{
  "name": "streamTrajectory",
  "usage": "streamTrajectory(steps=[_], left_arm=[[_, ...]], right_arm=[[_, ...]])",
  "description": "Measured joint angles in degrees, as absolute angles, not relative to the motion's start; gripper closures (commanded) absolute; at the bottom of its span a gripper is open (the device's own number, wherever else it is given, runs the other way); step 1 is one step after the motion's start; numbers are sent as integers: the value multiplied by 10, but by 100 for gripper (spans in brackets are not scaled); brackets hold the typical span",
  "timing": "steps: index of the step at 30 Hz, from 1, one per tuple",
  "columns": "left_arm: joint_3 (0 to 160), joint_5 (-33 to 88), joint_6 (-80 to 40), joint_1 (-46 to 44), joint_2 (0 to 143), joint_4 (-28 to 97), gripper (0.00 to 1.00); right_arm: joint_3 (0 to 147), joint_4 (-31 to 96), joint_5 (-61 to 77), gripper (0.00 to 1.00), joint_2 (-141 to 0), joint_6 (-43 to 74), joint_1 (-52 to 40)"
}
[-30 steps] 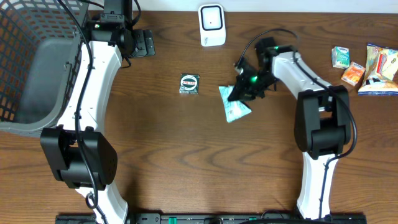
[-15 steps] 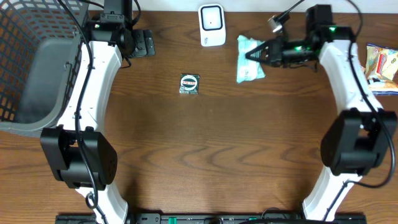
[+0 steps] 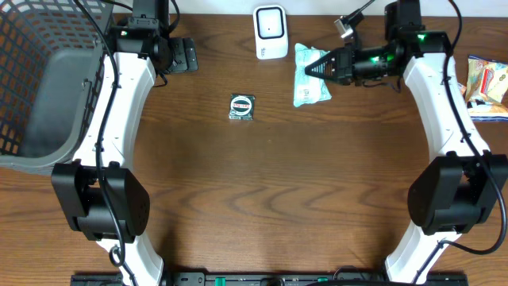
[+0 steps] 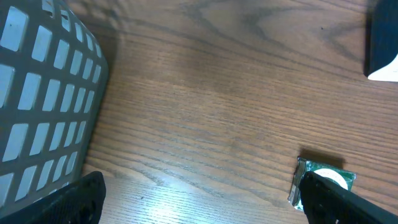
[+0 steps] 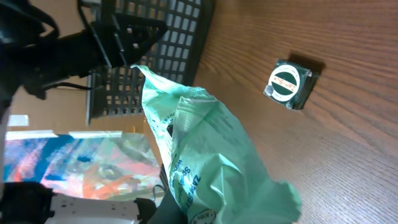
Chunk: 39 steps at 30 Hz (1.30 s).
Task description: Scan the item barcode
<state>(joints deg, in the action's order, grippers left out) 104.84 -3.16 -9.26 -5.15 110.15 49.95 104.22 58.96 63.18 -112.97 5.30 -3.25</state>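
Right end effector (image 3: 319,67) clamped on green packet (image 3: 308,79), held just beside scanner (image 3: 270,32). Left end effector (image 3: 182,56) wide, idle. Next, probably: turn barcode toward scanner.

Overhead view: straight down on the whole table (image 3: 262,199). Wrist views: close above it, the right tilted toward the basket (image 5: 155,50); all three share the square packet (image 3: 241,106).
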Motion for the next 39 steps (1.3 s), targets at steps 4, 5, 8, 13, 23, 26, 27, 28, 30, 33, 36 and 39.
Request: streamTrajectory(steps=[4, 5, 8, 13, 23, 26, 27, 28, 30, 33, 36, 39], left_arm=[[1048, -32, -93, -51, 1101, 499, 2], [1048, -32, -93, -51, 1101, 500, 2], [1048, -32, -93, -51, 1101, 500, 2], [1048, -32, -93, -51, 1101, 500, 2], [1048, -32, -93, -51, 1101, 500, 2], [1048, -32, -93, -51, 1101, 500, 2], [1048, -32, -93, -51, 1101, 499, 2], [1048, -32, -93, -51, 1101, 500, 2], [1048, -32, -93, -51, 1101, 500, 2], [1048, -32, -93, -51, 1101, 500, 2], [1048, -32, -93, -51, 1101, 500, 2], [1048, -32, -93, -51, 1101, 499, 2]], right_arm=[[1042, 583, 608, 99, -1130, 62, -46], [1042, 577, 603, 99, -1130, 64, -49], [1042, 568, 597, 99, -1130, 68, -53], [1042, 557, 592, 99, -1130, 70, -54], [1042, 556, 591, 99, -1130, 72, -55], [1042, 556, 587, 99, -1130, 72, -59], [1042, 556, 582, 99, -1130, 72, -61], [1042, 556, 571, 99, -1130, 73, -63], [1042, 557, 541, 99, -1130, 77, -71], [1042, 559, 470, 99, -1130, 94, -86], [1042, 560, 371, 99, -1130, 112, -107], [1042, 561, 218, 99, -1130, 137, -135]])
